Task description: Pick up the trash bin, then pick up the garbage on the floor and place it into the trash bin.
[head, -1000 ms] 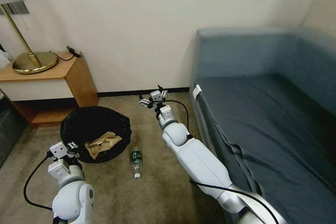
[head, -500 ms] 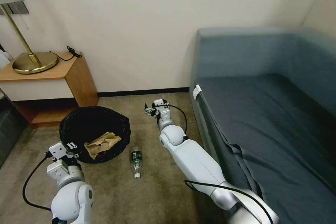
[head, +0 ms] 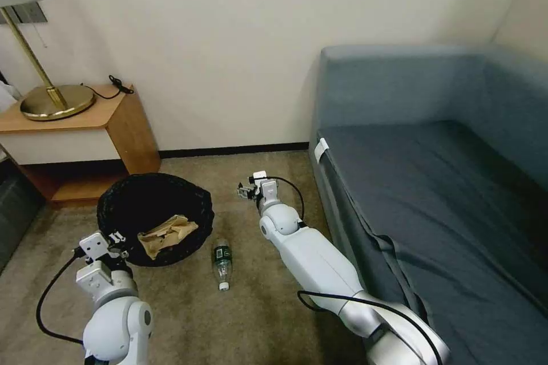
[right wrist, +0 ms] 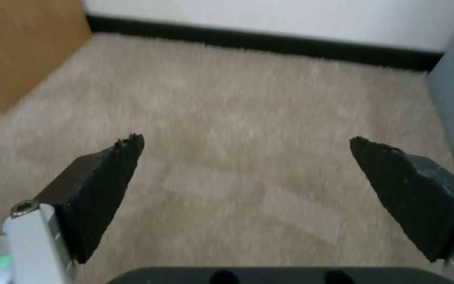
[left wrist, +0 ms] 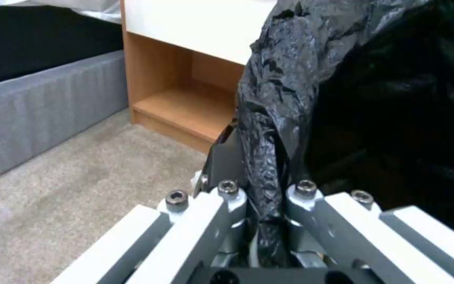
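Note:
The trash bin [head: 149, 205], lined with a crinkled black bag, sits at the left of the carpet. A crumpled tan paper bag [head: 168, 234] lies inside it. My left gripper [head: 118, 238] is shut on the bin's near rim; in the left wrist view my left gripper [left wrist: 261, 165] pinches the black liner [left wrist: 311, 79]. A small clear bottle [head: 221, 262] with a dark green label lies on the carpet just right of the bin. My right gripper [head: 246, 190] hovers open over bare carpet beyond the bottle. In the right wrist view my right gripper [right wrist: 245, 142] has nothing between its fingers.
A wooden nightstand [head: 123, 125] with a brass lamp [head: 54, 100] stands at the back left, close behind the bin. A blue sofa [head: 434, 182] fills the right side. A grey bed base [left wrist: 38, 102] lies left of the nightstand. Open carpet [head: 251, 308] lies in front.
My right arm has drawn back from the baseboard toward me and dropped lower, its gripper still open. The left gripper, bin and bottle have stayed put.

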Motion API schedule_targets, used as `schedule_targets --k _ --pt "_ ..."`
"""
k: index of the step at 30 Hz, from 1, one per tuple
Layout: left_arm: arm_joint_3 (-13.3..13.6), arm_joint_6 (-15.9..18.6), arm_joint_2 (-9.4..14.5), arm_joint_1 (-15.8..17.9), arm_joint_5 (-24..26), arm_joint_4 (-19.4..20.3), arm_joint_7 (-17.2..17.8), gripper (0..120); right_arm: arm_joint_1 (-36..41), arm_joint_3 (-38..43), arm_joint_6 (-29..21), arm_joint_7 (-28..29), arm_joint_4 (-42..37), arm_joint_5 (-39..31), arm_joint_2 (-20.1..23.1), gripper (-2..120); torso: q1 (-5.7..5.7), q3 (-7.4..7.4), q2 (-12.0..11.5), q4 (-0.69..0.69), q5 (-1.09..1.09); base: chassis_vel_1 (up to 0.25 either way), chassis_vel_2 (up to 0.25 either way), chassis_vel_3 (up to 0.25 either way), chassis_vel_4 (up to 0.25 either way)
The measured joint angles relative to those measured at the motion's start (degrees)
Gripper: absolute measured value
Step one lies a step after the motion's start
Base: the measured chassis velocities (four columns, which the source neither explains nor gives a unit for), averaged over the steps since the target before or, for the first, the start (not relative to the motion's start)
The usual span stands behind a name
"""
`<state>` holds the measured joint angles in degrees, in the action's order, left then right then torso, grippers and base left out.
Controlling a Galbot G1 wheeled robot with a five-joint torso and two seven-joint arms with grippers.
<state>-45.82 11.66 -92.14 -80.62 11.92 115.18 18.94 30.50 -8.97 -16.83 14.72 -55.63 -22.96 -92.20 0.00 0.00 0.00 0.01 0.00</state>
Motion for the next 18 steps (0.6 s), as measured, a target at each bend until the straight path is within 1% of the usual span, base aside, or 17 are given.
schedule_targets --k 4,7,14,18 --pt "0.0 0.0 0.0 -0.1 0.1 0.2 0.0 3 0.0 0.0 -0.8 -0.2 1.7 -0.6 0.0 100 0.0 0.0 0.0 0.0 0.0 0.0 0.0 0.0 0.0" --pt "0.0 0.1 0.0 -0.2 0.9 1.0 0.0 3 0.0 -0.2 -2.5 -0.7 4.9 -2.5 0.0 100 0.0 0.0 0.0 -0.01 0.0 0.0 0.0 0.0 0.0" --pt "-0.1 0.1 0.0 -0.5 1.1 1.1 0.0 3 0.6 -0.3 -2.6 -2.7 6.2 -2.4 0.0 100 0.0 0.0 0.0 -0.01 0.0 0.0 0.0 0.0 0.0" --pt "-0.2 0.1 0.0 -0.6 1.1 1.3 0.0 3 1.3 -1.0 -2.2 -4.8 6.5 -1.3 0.0 100 0.0 0.0 0.0 0.0 0.0 0.0 0.0 0.0 0.0"
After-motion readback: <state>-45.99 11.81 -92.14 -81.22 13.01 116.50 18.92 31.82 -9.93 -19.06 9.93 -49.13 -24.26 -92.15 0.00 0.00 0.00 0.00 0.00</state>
